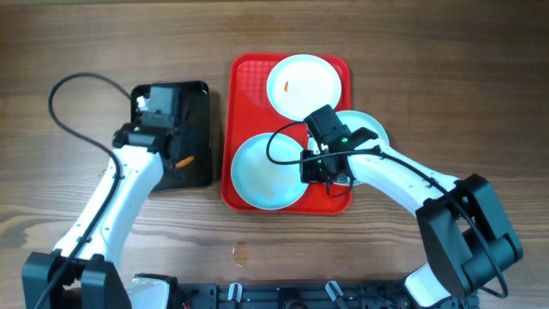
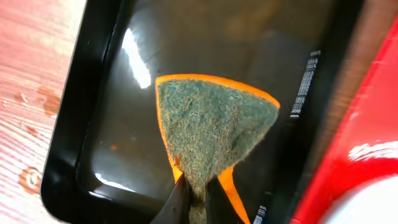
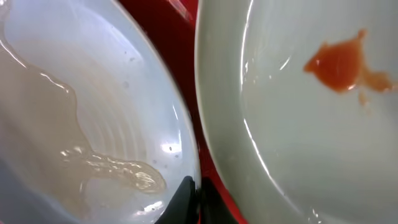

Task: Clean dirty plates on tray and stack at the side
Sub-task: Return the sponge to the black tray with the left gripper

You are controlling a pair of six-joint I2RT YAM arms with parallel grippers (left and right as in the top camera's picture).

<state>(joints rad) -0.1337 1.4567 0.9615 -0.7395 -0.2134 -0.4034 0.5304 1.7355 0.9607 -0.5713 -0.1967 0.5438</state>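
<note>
A brown wooden worktop carries a red tray, with a smaller black tray beside it. Three pale plates sit on the red tray, and one hangs over its edge beneath the right arm.

The right tool points at a narrow strip of red tray. Its fingers are drawn almost together, with nothing visible between them. Just left of the tool lies a plate with a watery film. Just right of it lies a plate with an orange smear at its centre. The two rims are close but apart.

The left tool is over the black tray, its fingers pinched on the middle of a sponge. The sponge spreads ahead of the tool, green scouring face up, with an orange edge showing. The red tray lies to this tool's right.
</note>
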